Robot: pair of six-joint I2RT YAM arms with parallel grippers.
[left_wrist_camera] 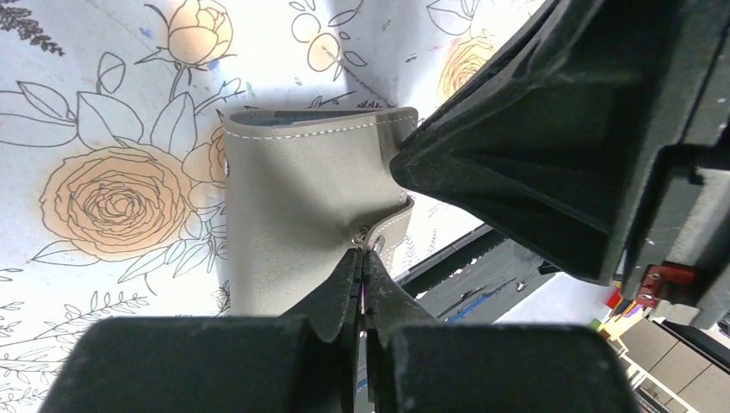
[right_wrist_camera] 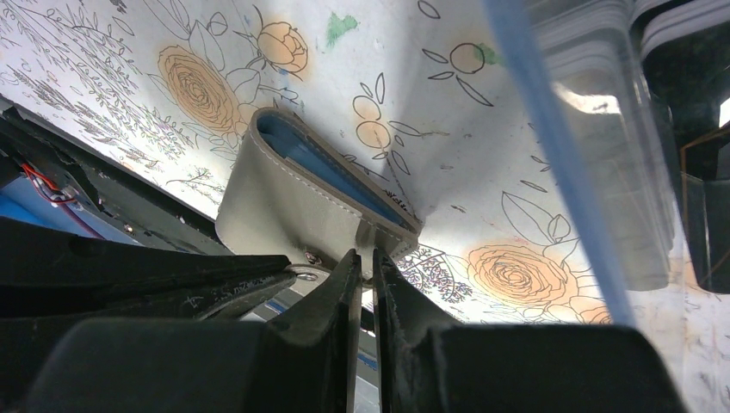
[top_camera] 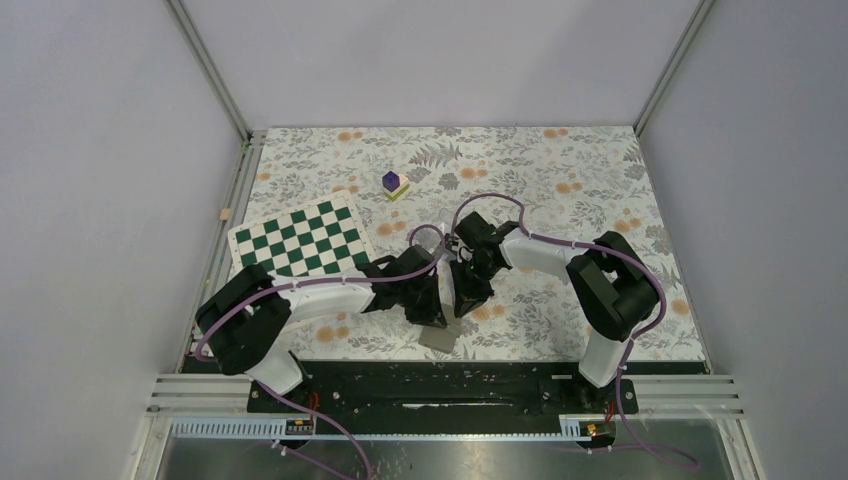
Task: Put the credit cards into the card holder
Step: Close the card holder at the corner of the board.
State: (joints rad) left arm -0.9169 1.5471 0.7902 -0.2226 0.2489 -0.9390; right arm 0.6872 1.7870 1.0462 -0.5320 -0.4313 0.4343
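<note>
So the holder (left_wrist_camera: pixel 301 215) sits at the near edge of the table (top_camera: pixel 560 170), right between the two arms and tucked under both sets of fingers. It's slightly ajar, grey cover outward, with blue lining showing in the right wrist view. That mouth faces away from the near edge, and the long side seems to run along the slit. The left gripper (left_wrist_camera: pixel 365 258) is clamped shut on the little clasp tab. The right gripper (right_wrist_camera: pixel 368 258) looks pinched on the same flap edge just beside it, with only a sliver of gap between its fingers. Both are about equally near, tips almost touching. No cards show in the holder, so I'd guess the flap needs pulling open first. A clear box (right_wrist_camera: pixel 620 172) is near; the cube (top_camera: pixel 391 181) is well apart.
</note>
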